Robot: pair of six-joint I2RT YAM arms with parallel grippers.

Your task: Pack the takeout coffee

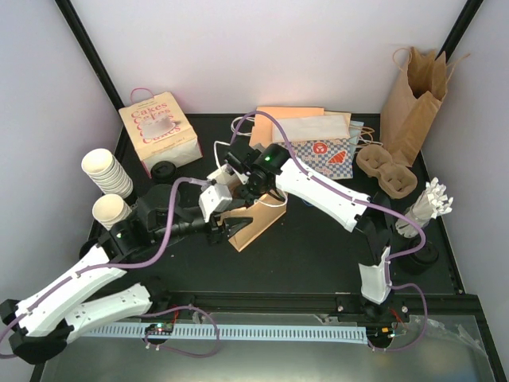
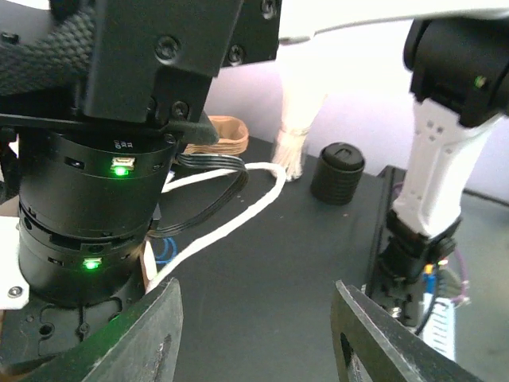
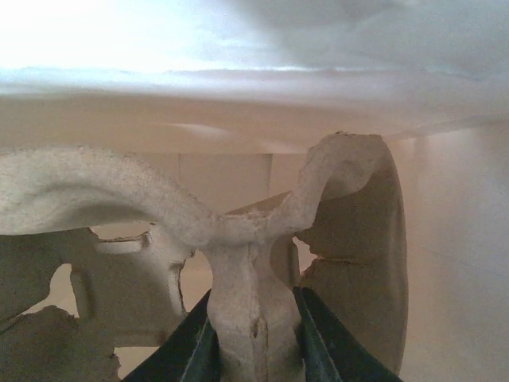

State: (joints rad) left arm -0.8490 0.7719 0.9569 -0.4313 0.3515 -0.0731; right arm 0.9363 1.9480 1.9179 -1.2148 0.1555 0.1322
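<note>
Cut by bottom edge, left wrist view: both fingers of left gripper, lower parts out of frame.
Cut by bottom edge, right wrist view: right gripper, only dark finger sides showing, clamped on pulp carrier.
Carrier's left part out of frame, near surfaces blurred.
Hidden under right arm, top view: interior of brown bag, right fingertips.
White bundle: too small to identify.

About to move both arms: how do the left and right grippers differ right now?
The left gripper stands open and empty; the right gripper is shut on a beige moulded-pulp cup carrier. The left sits outside the tan paper bag standing mid-table; the right reaches into it. Both work at that bag.
</note>
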